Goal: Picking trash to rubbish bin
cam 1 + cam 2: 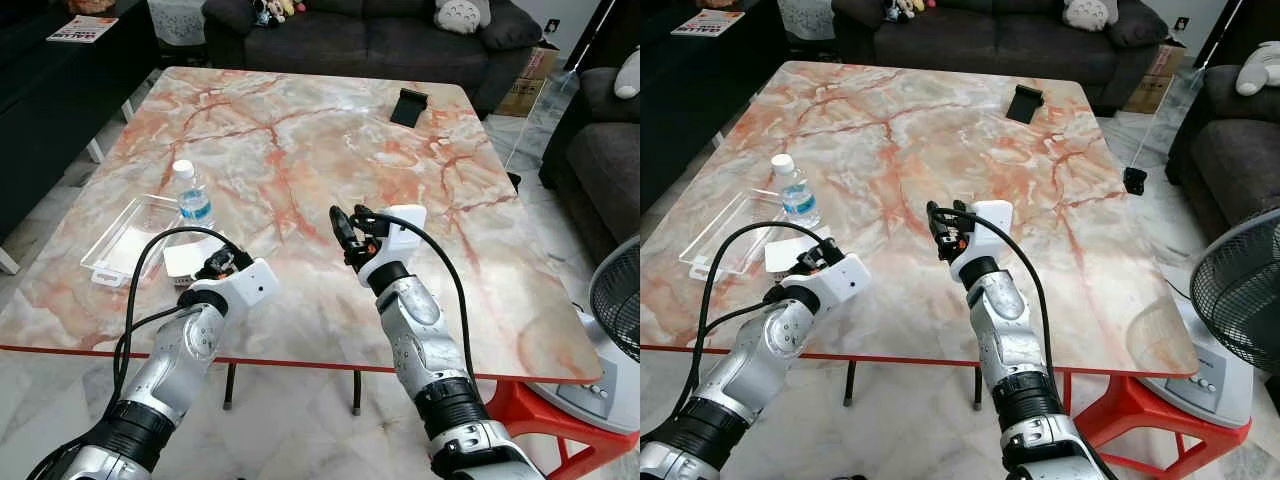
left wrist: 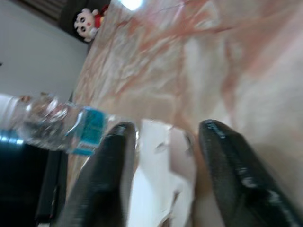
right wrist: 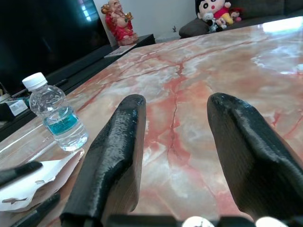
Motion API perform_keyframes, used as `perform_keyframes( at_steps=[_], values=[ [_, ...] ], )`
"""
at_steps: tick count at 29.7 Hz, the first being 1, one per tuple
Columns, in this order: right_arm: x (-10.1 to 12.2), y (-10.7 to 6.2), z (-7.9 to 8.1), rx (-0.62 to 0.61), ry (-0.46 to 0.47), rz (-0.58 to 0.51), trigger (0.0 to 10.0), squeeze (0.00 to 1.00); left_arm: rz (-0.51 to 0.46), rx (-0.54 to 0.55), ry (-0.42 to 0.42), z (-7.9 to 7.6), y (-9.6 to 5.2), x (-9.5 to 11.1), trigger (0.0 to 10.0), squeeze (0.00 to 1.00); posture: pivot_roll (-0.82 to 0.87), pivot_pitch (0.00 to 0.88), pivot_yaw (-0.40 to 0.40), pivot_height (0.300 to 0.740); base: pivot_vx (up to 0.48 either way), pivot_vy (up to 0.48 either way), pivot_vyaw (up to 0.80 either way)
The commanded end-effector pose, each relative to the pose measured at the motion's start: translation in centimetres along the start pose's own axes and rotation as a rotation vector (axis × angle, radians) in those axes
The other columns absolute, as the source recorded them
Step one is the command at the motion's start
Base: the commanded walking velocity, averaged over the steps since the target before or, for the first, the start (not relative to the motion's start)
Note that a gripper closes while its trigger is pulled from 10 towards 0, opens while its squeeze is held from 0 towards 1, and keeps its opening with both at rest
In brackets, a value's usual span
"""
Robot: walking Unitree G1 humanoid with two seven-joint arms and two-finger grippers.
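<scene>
A piece of torn white paper [image 1: 188, 256] lies near the table's front left edge, beside a clear plastic tray [image 1: 125, 240]. Just behind them a small water bottle [image 1: 192, 198] with a blue label stands upright. My left gripper [image 1: 216, 264] is low over the paper's near edge. In the left wrist view its open fingers [image 2: 113, 156] straddle the paper [image 2: 161, 179]. My right gripper [image 1: 346, 236] hovers open above the middle of the marble table [image 1: 300, 140], with nothing between its fingers [image 3: 118, 142]. It points toward the table's far left corner.
A black phone stand [image 1: 408, 105] sits at the table's far right. Dark sofas line the far side and the right. A fan [image 1: 615, 300] stands on a red stool [image 1: 520, 410] at my right. A dark cabinet runs along the left.
</scene>
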State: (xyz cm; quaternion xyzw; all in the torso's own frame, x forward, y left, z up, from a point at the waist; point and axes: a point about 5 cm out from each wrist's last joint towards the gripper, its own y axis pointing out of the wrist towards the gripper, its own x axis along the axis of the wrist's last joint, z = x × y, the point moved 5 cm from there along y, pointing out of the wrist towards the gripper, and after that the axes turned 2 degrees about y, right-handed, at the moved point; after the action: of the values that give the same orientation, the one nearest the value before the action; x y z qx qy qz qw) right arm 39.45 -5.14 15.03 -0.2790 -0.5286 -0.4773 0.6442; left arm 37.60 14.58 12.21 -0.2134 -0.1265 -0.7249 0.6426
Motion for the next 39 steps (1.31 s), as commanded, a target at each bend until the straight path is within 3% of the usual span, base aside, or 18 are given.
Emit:
perform_keyframes(
  at_steps=[1, 9, 10, 18, 34, 39],
  values=[
    [0.8, 0.2, 0.0, 0.002, -0.005, -0.022, 10.0, 0.00, 0.011, 0.038, 0.010, 1.0, 0.3, 0.1, 10.0, 1.00, 0.03, 0.097, -0.090, 0.740, 0.000, 0.000, 0.00],
    [0.9, 0.3, 0.0, 0.006, -0.008, -0.024, 10.0, 0.00, 0.016, 0.020, 0.003, 0.6, 0.3, 0.2, 10.0, 1.00, 0.03, 0.083, -0.091, 0.740, 0.000, 0.000, 0.00],
    [1.0, 0.4, 0.0, 0.008, -0.009, -0.023, 10.0, 0.00, 0.020, 0.016, 0.004, 0.5, 0.3, 0.1, 10.0, 0.00, 0.03, 0.078, -0.092, 0.740, 0.000, 0.000, 0.00],
    [1.0, 0.5, 0.2, 0.018, -0.010, -0.023, 10.0, 0.00, 0.061, 0.001, 0.015, 0.1, 0.4, -0.7, 10.0, 0.00, 0.03, 0.070, -0.094, 0.740, 0.000, 0.000, 0.00],
    [1.0, 0.5, 0.3, 0.022, -0.008, -0.021, 10.0, 0.00, 0.173, 0.108, 0.019, 2.2, 0.4, -2.7, 10.0, 0.00, 0.04, 0.078, -0.109, 0.740, 0.000, 0.000, 0.00],
    [0.9, 0.5, 0.4, 0.020, -0.004, -0.018, 10.0, 0.00, 0.187, 0.108, 0.018, 2.1, 0.4, -2.9, 10.0, 0.00, 0.04, 0.083, -0.107, 0.740, 0.000, 0.000, 0.00]
  ],
)
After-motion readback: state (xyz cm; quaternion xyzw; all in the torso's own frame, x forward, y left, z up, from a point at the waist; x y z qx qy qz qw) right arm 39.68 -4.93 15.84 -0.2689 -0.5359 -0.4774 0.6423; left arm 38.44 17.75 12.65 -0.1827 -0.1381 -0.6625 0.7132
